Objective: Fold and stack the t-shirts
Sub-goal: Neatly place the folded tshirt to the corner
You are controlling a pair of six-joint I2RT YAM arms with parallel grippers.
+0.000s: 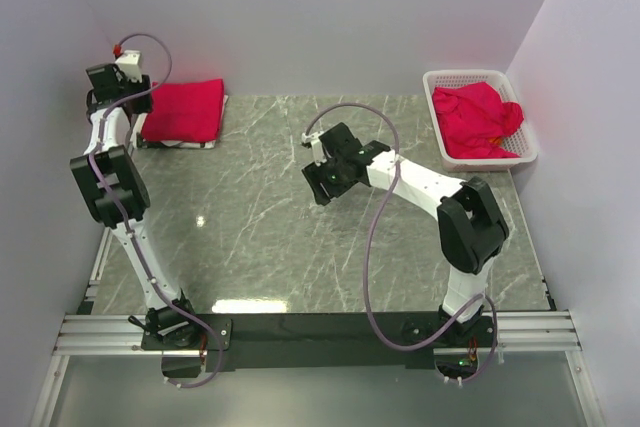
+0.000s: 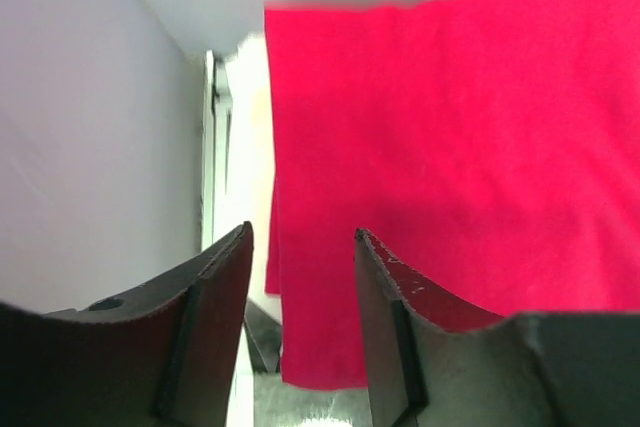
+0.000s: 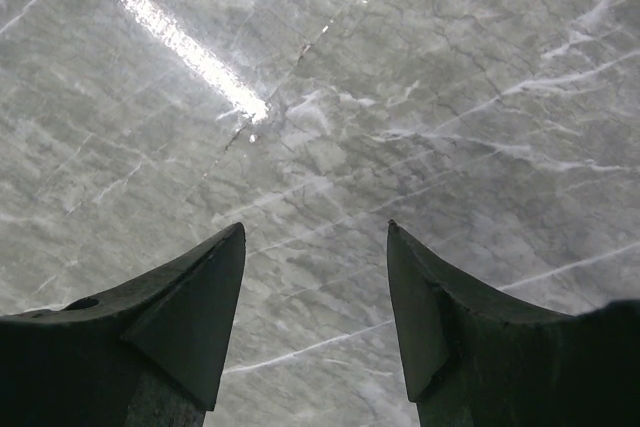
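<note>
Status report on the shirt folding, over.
Left gripper open, above folded red t-shirt, far left. Right gripper open, over mid table. Crumpled red t-shirts lie in basket. Nothing in the way.

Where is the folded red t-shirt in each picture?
Top external: the folded bright red cloth t-shirt lies at the table's far left corner.
Left wrist: it fills the upper right, beyond the open left gripper.
Right wrist: not in it.
Shared landmark: the grey marbled table, in the top and right wrist views.
</note>
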